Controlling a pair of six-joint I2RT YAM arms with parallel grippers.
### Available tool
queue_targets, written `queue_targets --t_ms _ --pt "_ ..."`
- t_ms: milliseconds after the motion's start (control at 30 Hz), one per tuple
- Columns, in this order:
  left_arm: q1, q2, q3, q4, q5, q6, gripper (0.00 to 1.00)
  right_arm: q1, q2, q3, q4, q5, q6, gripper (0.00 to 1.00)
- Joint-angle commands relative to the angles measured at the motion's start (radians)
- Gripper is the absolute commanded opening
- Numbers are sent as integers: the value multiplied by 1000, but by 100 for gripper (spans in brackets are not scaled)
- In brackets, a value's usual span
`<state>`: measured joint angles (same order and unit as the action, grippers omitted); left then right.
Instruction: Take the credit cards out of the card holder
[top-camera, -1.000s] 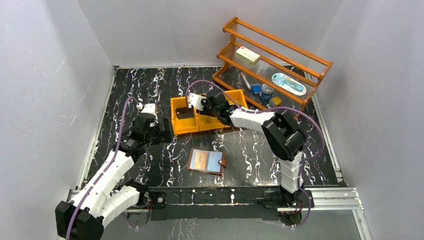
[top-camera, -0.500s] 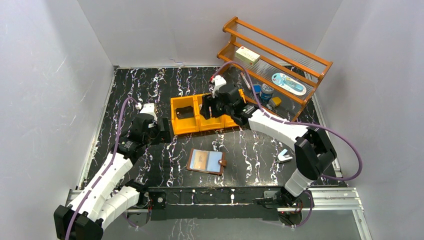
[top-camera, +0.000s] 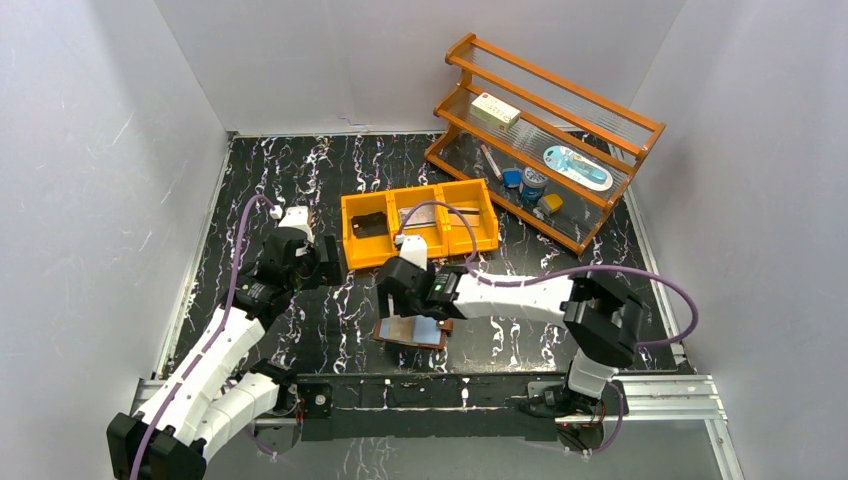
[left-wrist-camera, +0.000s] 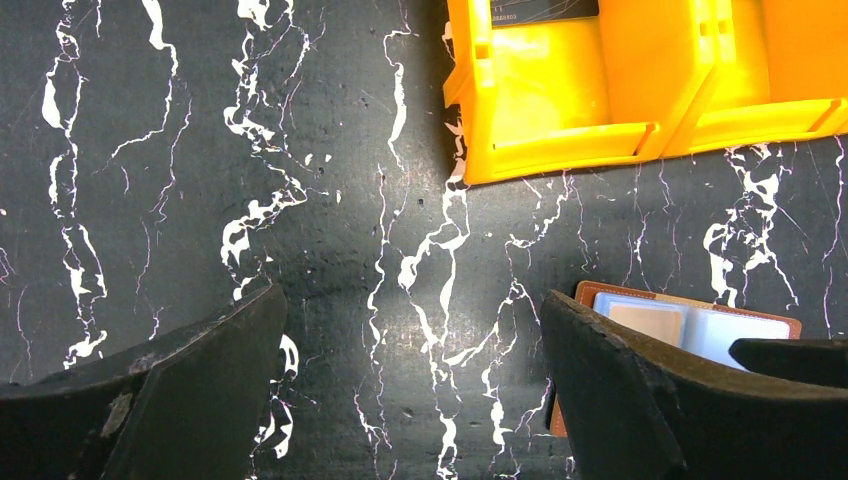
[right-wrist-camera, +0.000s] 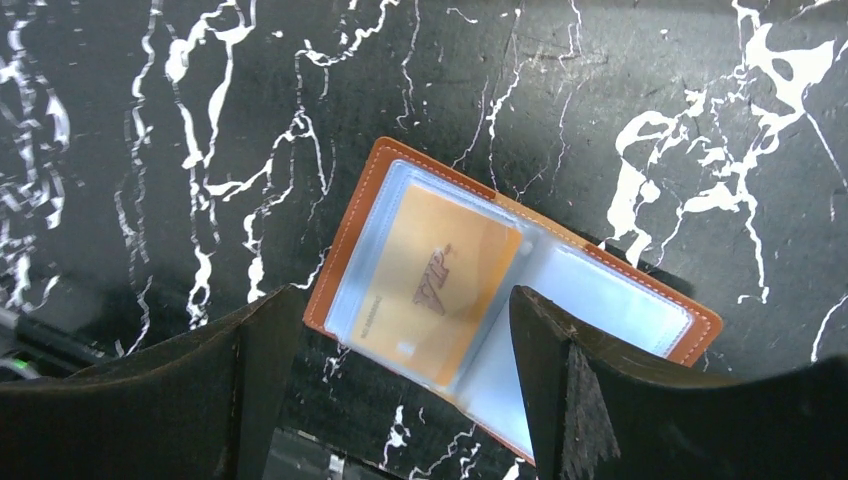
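Note:
The brown card holder (top-camera: 425, 334) lies open near the table's front edge. A tan credit card (right-wrist-camera: 440, 285) shows in its left clear sleeve; the right sleeve (right-wrist-camera: 610, 300) looks pale and empty. My right gripper (right-wrist-camera: 400, 390) hangs open just above the holder, its fingers (right-wrist-camera: 250, 380) straddling the tan card's near end without touching it. In the top view the right gripper (top-camera: 403, 312) covers the holder's upper edge. A dark credit card (top-camera: 368, 225) lies in the orange bin's left compartment. My left gripper (left-wrist-camera: 410, 390) stands open over bare table, left of the holder (left-wrist-camera: 690, 320).
The orange three-compartment bin (top-camera: 420, 245) sits behind the holder, its front wall in the left wrist view (left-wrist-camera: 560, 140). A wooden shelf (top-camera: 550, 120) with small items stands at the back right. White walls close the table on three sides.
My right arm has swung from the orange bin down and forward to the card holder, and its jaws have opened wider. The left arm has not moved.

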<state>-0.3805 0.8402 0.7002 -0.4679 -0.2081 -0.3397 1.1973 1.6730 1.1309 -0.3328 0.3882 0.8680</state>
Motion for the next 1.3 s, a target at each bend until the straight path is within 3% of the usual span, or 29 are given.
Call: queue_targets --t_ms 0,133,1033,1267 --pt "5 -20 13 6 -14 11 98 47 61 88 -111 171 148 84" --pt "6 -14 13 7 -15 11 98 57 145 147 -164 192 176 83" --pt "6 4 12 5 -11 13 98 58 252 177 -189 135 174 74" --pt "6 6 12 5 -7 13 98 47 196 89 -77 87 158 69"
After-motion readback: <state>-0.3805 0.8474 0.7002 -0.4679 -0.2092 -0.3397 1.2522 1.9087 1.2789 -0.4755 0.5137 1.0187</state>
